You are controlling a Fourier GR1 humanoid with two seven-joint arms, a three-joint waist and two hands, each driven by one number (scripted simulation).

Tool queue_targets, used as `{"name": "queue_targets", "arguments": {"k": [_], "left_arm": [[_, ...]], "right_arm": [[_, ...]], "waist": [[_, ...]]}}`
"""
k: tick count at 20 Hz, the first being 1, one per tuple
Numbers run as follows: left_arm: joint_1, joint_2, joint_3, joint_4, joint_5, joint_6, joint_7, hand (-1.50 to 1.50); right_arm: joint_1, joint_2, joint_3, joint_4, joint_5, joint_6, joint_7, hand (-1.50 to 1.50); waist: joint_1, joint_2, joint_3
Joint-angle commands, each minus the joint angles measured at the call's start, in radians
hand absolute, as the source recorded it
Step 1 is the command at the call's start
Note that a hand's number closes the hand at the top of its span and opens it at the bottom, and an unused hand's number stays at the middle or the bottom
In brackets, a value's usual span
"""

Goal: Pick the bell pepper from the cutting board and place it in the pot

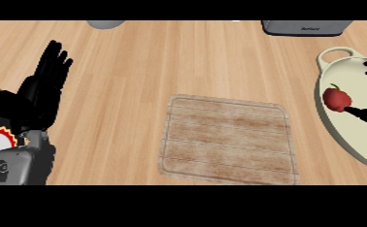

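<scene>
The red bell pepper point(335, 98) is inside the cream pot point(322, 83) at the right edge of the head view. A small black part of my right hand point(357, 113) shows just to the pepper's lower right, touching or almost touching it. The rest of that hand is cut off by the edge of the view. The wooden cutting board point(225, 141) lies in the middle with nothing on it. My left hand point(41, 92) rests open at the far left, fingers pointing up, well away from the board.
A grey appliance point(305, 27) stands at the back right, just behind the pot's handle point(337, 52). A grey round object point(106, 24) peeks in at the back left. Bare wooden counter lies between the board and the left hand.
</scene>
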Motion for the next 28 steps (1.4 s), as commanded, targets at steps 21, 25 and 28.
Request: {"name": "queue_targets", "arguments": {"k": [21,25,28], "left_arm": [[-0.013,-0.015,0.016,0.014,-0.01,0.0,-0.01,0.0],[-0.008,0.007,0.028,-0.009,0.002,-0.015,0.031,0.0],[0.018,-0.012,0.014,-0.038,0.0,-0.011,0.014,0.0]], "right_arm": [[-0.025,-0.445,-0.277,0.518,-0.379,0.525,-0.241,-1.5],[0.016,-0.494,-0.268,0.523,-0.389,0.588,-0.258,-1.5],[0.039,-0.499,-0.257,0.531,-0.385,0.581,-0.279,-1.5]], "waist": [[-0.004,0.004,0.003],[-0.008,0.001,0.003],[0.001,0.002,0.006]]}}
